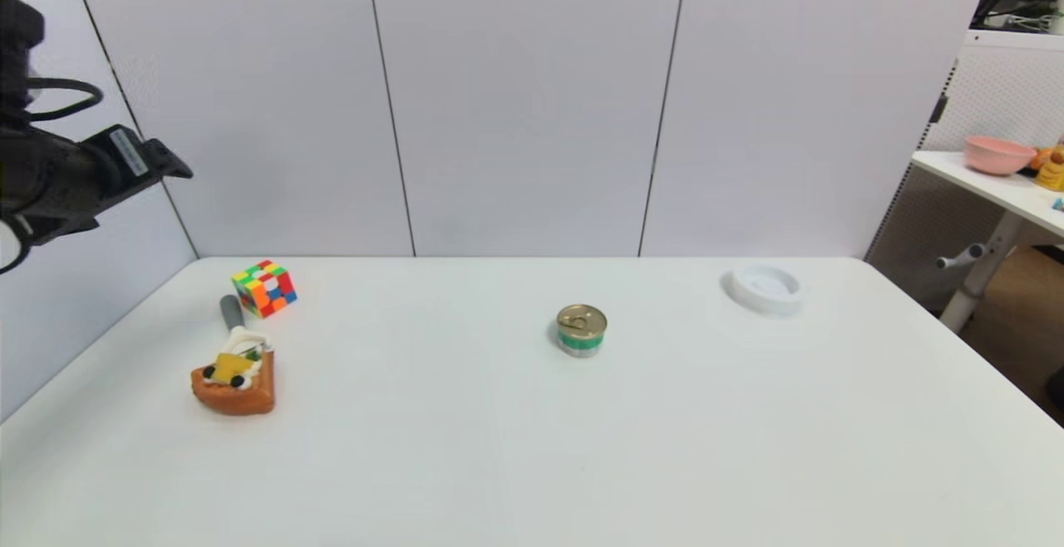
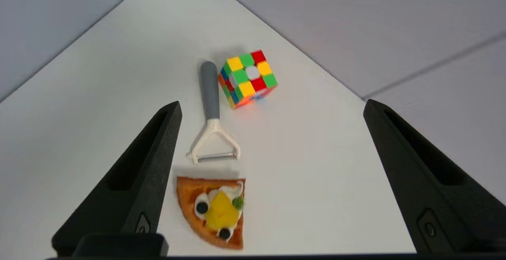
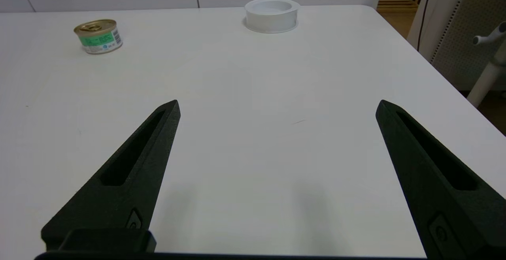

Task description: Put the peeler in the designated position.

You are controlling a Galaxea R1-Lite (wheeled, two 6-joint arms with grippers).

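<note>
The peeler (image 1: 234,324) lies flat at the far left of the table, with its grey handle toward the back wall and its cream forked head toward the front. In the left wrist view the peeler (image 2: 210,106) is between a colour cube and a toy pizza slice, touching neither. My left gripper (image 2: 272,104) hangs open high above it, holding nothing; the left arm (image 1: 75,173) shows at the upper left of the head view. My right gripper (image 3: 278,102) is open and empty, low over the bare right part of the table. No marked spot shows on the white tabletop.
A colour cube (image 1: 264,288) sits just behind and right of the peeler, and a toy pizza slice (image 1: 235,381) just in front of it. A small tin can (image 1: 581,330) stands mid-table. A shallow round white dish (image 1: 765,288) sits at the back right. Wall panels close the back and left.
</note>
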